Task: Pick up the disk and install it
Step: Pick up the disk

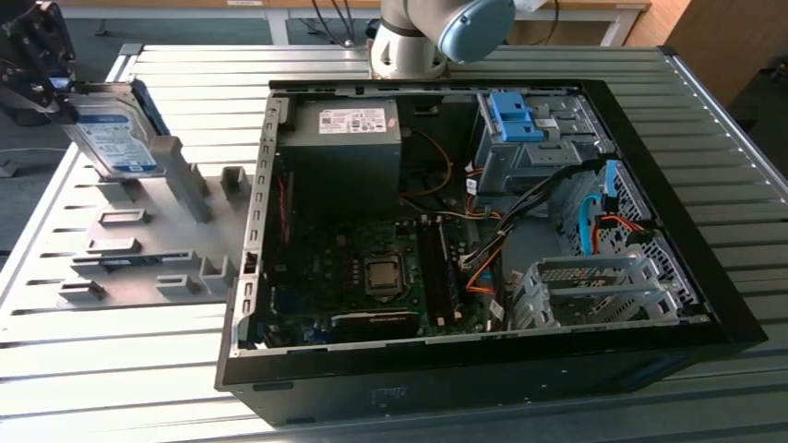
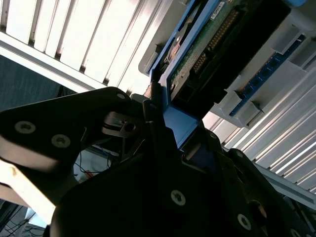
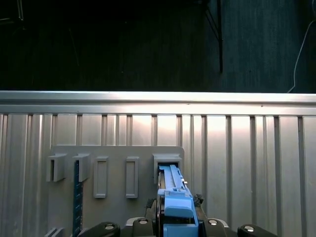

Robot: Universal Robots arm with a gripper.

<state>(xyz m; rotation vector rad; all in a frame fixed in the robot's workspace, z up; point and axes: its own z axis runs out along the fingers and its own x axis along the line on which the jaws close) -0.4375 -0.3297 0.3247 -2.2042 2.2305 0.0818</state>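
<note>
Hand (image 1: 62,97): pinches the disk (image 1: 113,138) at its top end, by the grey holder (image 1: 136,242).
Risk: disk may slip or snag there, since only one end is gripped.

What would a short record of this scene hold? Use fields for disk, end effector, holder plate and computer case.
disk: upright on edge, over the holder plate
end effector: shut on the disk's top
holder plate: grey, beside the computer case, on the exterior view's left
computer case: open; drive cage looks empty
</note>
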